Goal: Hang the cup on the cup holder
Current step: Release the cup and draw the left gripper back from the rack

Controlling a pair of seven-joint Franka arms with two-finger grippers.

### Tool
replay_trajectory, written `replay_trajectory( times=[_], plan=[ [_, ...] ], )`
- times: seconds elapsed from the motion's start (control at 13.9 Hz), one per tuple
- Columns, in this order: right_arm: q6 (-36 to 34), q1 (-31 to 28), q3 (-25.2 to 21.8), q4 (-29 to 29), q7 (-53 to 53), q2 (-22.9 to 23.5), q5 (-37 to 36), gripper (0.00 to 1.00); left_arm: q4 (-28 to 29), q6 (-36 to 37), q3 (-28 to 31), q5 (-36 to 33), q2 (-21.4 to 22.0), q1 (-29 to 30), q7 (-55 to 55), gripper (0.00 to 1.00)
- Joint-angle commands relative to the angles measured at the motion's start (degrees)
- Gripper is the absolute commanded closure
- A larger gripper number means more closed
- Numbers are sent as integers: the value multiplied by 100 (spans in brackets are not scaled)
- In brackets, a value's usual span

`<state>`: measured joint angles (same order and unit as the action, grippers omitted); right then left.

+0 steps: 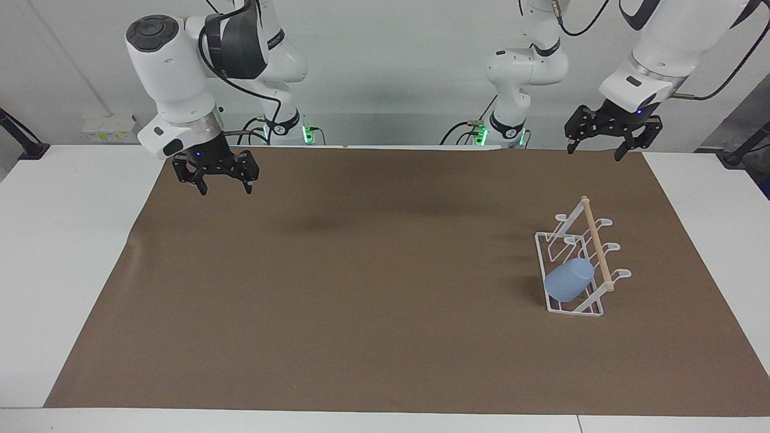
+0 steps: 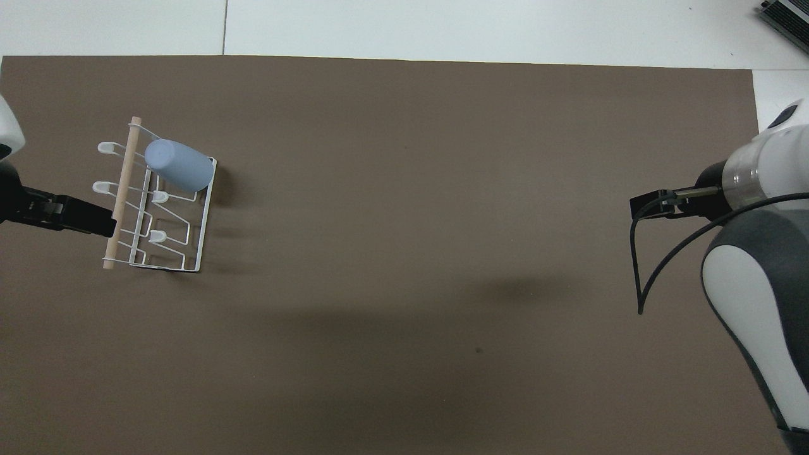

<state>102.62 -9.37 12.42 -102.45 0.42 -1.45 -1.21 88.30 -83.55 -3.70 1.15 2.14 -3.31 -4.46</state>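
Sitting already on the cup holder (image 1: 574,264): the cup (image 1: 569,279), light blue, tilted over a slanted prong at the end of the rack farthest from the robots, just beside the wooden dowel (image 1: 597,243), held by nothing but the wire. Looking essentially finished, judging by how things lie, with only a parking of the arms perhaps remaining. Hanging high over the brown mat (image 1: 361,288) at the robot-side edge, at the left arm's end of the table: the left gripper (image 1: 608,151), fingers spread apart and gripping nothing, well apart from the rack. Waiting over the mat at the right arm's end: the right gripper (image 1: 223,184), fingers likewise spread and empty. Standing on the mat toward the left arm's end: the rack, with its remaining prongs bare. Lying around otherwise: only the mat on the white table (image 1: 66,240) and trailing black cables near the arms. Blocking the rack: nothing visible. Risking, at a guess, a nudge to the loosely perched cup only if an arm were swinging back low over the dowel.
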Motion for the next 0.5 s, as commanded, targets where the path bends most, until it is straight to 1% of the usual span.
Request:
replay_trajectory(
  times=[0.0, 0.22, 0.43],
  plan=[
    [109, -83, 67, -108, -51, -101, -28, 0, -59, 137, 194, 87, -3, -56, 173, 0],
    [109, -83, 67, -108, -51, -101, -28, 0, -50, 137, 221, 87, 5, -91, 173, 0],
    [109, -83, 67, -108, -51, -101, -28, 0, -50, 67, 229, 87, 23, -4, 173, 0]
  ],
)
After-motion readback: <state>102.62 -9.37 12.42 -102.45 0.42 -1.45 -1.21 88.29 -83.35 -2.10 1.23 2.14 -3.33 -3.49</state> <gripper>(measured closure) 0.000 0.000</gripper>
